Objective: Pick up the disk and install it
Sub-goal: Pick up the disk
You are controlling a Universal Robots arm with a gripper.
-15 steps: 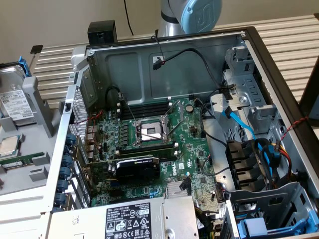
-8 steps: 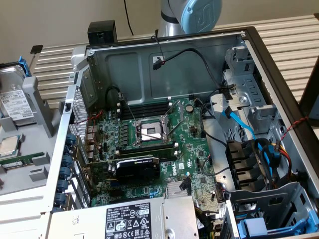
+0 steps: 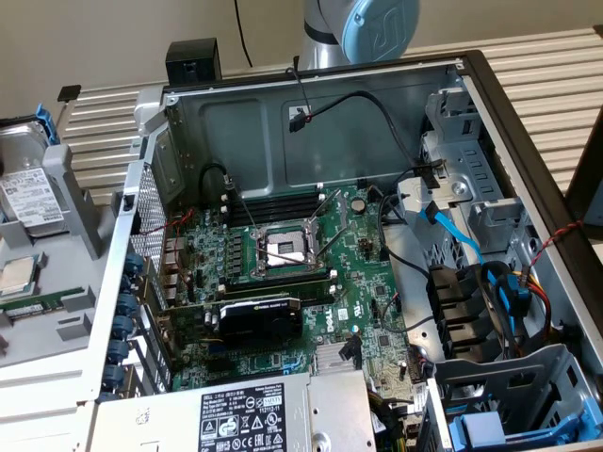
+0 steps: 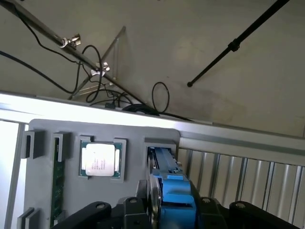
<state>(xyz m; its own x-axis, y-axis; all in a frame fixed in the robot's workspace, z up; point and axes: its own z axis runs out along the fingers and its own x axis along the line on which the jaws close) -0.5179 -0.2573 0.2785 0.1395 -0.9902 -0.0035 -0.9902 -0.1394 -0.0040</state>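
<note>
The fingers [image 4: 136,210] are spread, one on each side of the disk [image 4: 155,202]. They sit close against it, though I can't quite make out whether they touch. The gripper [image 4: 172,212] straddles the disk's upper edge.

The disk stands on edge in a slot of a grey holder [image 4: 47,191], showing a thin silver rim beside its bright blue carrier [image 4: 177,191]. In the next pocket of the holder a square silver chip [image 4: 100,160] lies flat, and past that a green memory stick [image 4: 58,181] sits in a narrow groove. Beyond the holder come a pale slatted table [image 4: 238,176], then loose black cables [image 4: 159,98] and thin dark rods [image 4: 238,40] over a plain beige floor.

In the exterior view the disk is at the upper left of the frame, its white label facing out and blue showing at its top. An open computer case [image 3: 311,122] fills the middle, with the motherboard [image 3: 283,264] inside. The arm [image 3: 363,28] rises at the top centre.
</note>
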